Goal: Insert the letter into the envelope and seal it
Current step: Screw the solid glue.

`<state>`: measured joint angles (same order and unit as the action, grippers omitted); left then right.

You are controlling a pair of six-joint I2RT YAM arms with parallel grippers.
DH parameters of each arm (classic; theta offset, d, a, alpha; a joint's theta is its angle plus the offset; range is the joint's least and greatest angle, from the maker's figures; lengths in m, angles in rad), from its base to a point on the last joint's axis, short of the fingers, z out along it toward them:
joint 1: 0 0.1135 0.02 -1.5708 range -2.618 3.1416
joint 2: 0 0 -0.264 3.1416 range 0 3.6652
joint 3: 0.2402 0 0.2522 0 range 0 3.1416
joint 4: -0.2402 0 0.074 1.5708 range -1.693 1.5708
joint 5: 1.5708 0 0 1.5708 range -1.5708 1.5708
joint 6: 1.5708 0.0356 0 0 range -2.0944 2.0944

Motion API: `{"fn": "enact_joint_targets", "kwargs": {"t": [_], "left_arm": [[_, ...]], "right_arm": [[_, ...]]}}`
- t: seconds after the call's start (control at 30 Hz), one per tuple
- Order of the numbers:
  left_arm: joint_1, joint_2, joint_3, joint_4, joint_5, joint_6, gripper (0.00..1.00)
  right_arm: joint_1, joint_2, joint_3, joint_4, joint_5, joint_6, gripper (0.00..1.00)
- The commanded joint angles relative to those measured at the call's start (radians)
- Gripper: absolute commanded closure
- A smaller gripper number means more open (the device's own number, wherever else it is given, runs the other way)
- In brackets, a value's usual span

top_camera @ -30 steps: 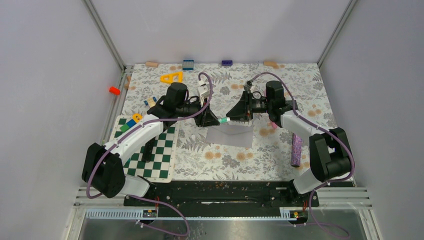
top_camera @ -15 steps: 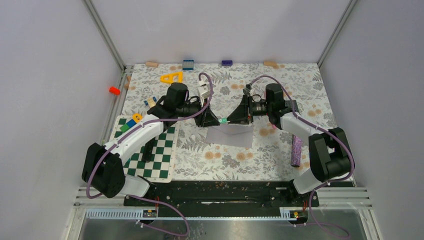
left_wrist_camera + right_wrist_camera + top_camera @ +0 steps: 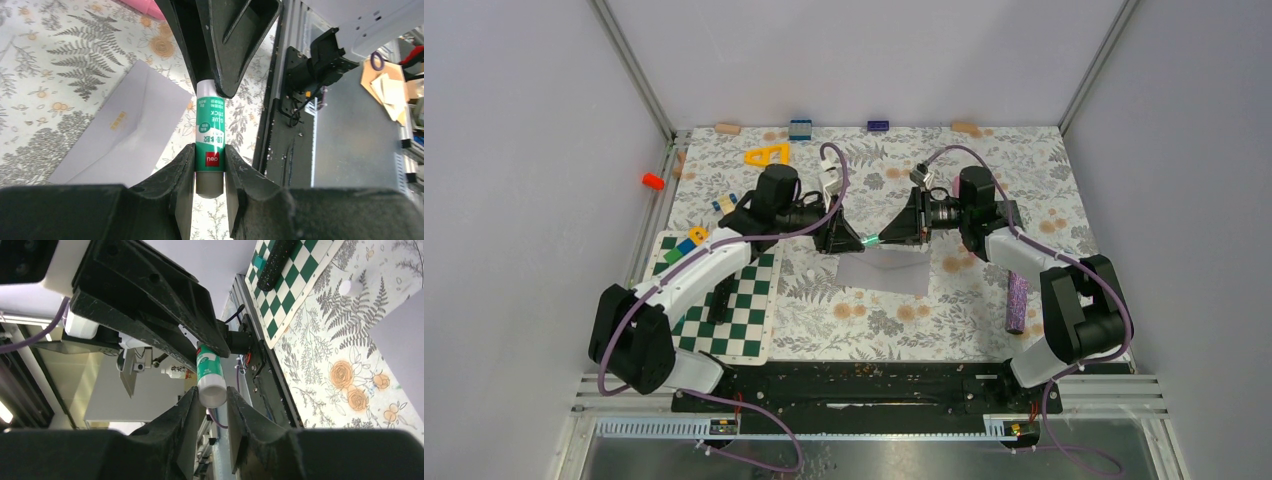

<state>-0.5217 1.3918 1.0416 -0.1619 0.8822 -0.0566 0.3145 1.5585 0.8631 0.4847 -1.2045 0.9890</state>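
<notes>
Sealing stage: left gripper (image 3: 209,165) clamps the glue stick (image 3: 210,125); right gripper (image 3: 213,405) brackets its white end, grip uncertain. Envelope (image 3: 125,135) lies on the table beneath; letter unseen. Next, likely: right gripper turns that end, then lets go.

grey envelope (image 3: 889,278), green-and-white glue stick (image 3: 210,131), green-white chequered board (image 3: 736,312), floral table (image 3: 1024,170)

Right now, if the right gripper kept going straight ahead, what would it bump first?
The glue stick: its white end sits between the fingers of the right gripper. Just behind it, the left gripper holds the stick's other end, so that would probably come next.
</notes>
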Motion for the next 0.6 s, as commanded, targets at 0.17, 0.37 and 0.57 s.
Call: {"fn": "enact_joint_targets", "kwargs": {"t": [0.17,0.37,0.57], "left_arm": [[0.006,0.077,0.036,0.136,0.203,-0.146,0.90],[0.018,0.094,0.040,0.157,0.257,-0.185,0.90],[0.020,0.113,0.044,0.158,0.302,-0.203,0.89]], "right_arm": [[0.009,-0.074,0.005,0.149,-0.143,-0.230,0.72],[0.011,-0.152,0.063,-0.400,-0.095,-0.881,0.71],[0.026,-0.216,0.085,-0.729,0.013,-1.394,0.61]]}}
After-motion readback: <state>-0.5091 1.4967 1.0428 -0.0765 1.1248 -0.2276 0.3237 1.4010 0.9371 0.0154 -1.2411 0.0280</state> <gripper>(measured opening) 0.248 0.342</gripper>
